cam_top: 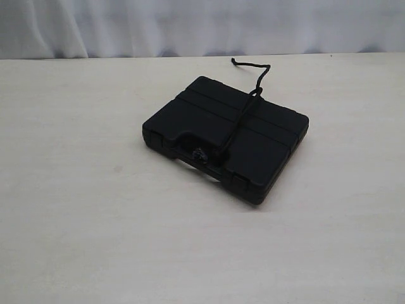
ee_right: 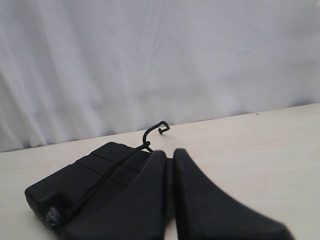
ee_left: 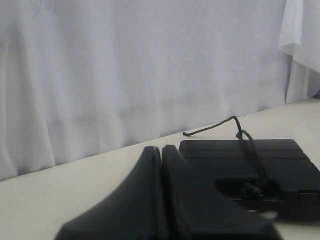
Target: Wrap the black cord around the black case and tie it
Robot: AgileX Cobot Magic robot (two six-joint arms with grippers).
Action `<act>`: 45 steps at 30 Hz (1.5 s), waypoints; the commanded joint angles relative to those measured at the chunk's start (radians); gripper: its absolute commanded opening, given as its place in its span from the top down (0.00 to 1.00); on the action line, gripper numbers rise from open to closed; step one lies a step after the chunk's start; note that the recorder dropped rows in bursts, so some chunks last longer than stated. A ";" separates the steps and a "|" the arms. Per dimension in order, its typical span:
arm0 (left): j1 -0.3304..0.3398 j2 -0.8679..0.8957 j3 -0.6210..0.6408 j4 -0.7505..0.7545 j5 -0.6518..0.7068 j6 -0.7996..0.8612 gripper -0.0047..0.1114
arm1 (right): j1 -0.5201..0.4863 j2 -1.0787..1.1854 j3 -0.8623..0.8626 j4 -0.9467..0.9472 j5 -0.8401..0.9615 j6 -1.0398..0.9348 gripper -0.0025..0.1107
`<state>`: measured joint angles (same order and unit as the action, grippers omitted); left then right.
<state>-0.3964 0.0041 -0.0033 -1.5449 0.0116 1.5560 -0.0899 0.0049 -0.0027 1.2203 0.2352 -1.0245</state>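
Case (cam_top: pixel 221 136) sits mid-surface (cam_top: pixel 95 221), cord (cam_top: pixel 240 123) running over its lid to a knot (cam_top: pixel 200 155) by the handle, so wrap and tie look done. Left fingers (ee_left: pixel 145 200) and right fingers (ee_right: pixel 200 200) are pressed together, empty, well clear. Next, I'd judge, only checking the knot's tightness.

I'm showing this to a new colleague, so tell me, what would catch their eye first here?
The black case lies angled on the pale table, slightly right of centre. The black cord runs across its lid to a knot at its near edge, its loose end trailing toward the white curtain.
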 commanded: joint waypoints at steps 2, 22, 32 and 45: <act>0.001 -0.004 0.003 0.606 0.013 -0.615 0.96 | -0.003 -0.005 0.003 -0.010 -0.003 -0.007 0.94; 0.001 -0.004 0.003 1.516 0.179 -1.461 0.96 | -0.003 -0.005 0.003 -0.010 -0.003 -0.007 0.94; 0.001 -0.004 0.003 1.708 0.260 -1.671 0.96 | -0.003 -0.005 0.003 -0.010 -0.003 -0.007 0.94; 0.277 -0.004 0.003 1.559 0.302 -1.549 0.96 | -0.003 -0.005 0.003 -0.010 -0.001 -0.007 0.94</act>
<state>-0.1809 0.0041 -0.0033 0.0352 0.3129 -0.0072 -0.0899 0.0049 -0.0027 1.2182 0.2352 -1.0245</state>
